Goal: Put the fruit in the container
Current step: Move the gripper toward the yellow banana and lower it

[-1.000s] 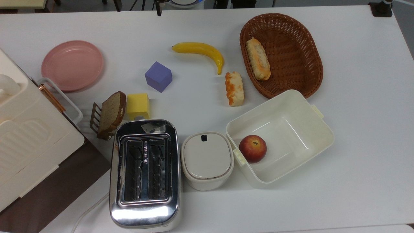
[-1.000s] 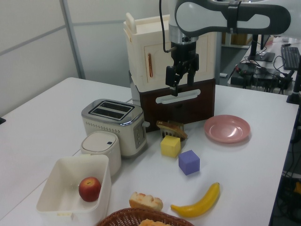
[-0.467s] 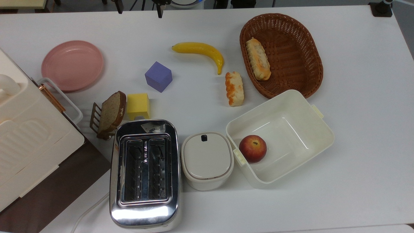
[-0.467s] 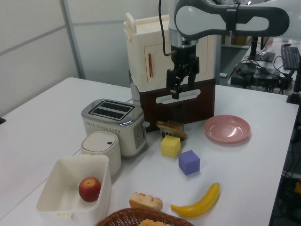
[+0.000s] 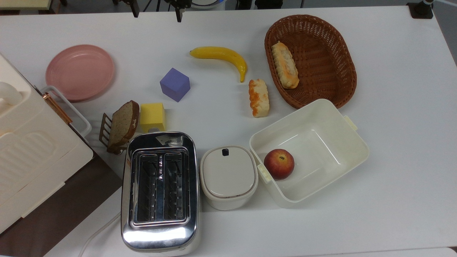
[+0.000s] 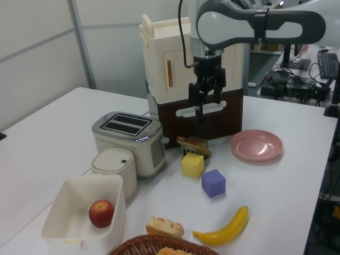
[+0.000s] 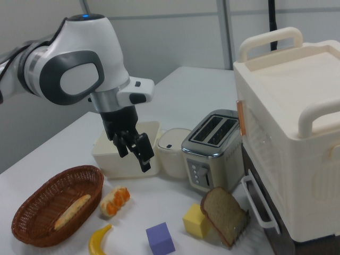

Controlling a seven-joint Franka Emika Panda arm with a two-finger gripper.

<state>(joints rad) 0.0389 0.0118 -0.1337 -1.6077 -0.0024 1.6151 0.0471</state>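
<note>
The yellow banana (image 5: 221, 56) lies on the white table between a purple cube and the wicker basket; it also shows in the left view (image 6: 226, 229) and the right view (image 7: 99, 239). The cream-white tub (image 5: 351, 157) stands at the top view's lower right with a red apple (image 5: 279, 163) inside. This tub (image 6: 69, 196) and apple (image 6: 101, 212) appear at the left view's lower left. My gripper (image 6: 207, 104) hangs open and empty high above the table, far from the banana. Its fingertips (image 5: 177, 15) reach in at the top view's upper edge. In the right view the gripper (image 7: 135, 156) is in front of the tub (image 7: 103, 159).
A wicker basket (image 5: 335, 39) holds a bread stick; a bread roll (image 5: 259, 97) lies beside it. A purple cube (image 5: 175, 84), yellow cube (image 5: 152, 116), pink plate (image 5: 80, 71), toast rack (image 5: 121, 125), toaster (image 5: 159, 189), lidded white pot (image 5: 228, 176) and a big cream box (image 5: 32, 153) crowd the top view's left.
The gripper has moved slightly lower, its fingertips reaching further into the top view. Nothing on the table has moved.
</note>
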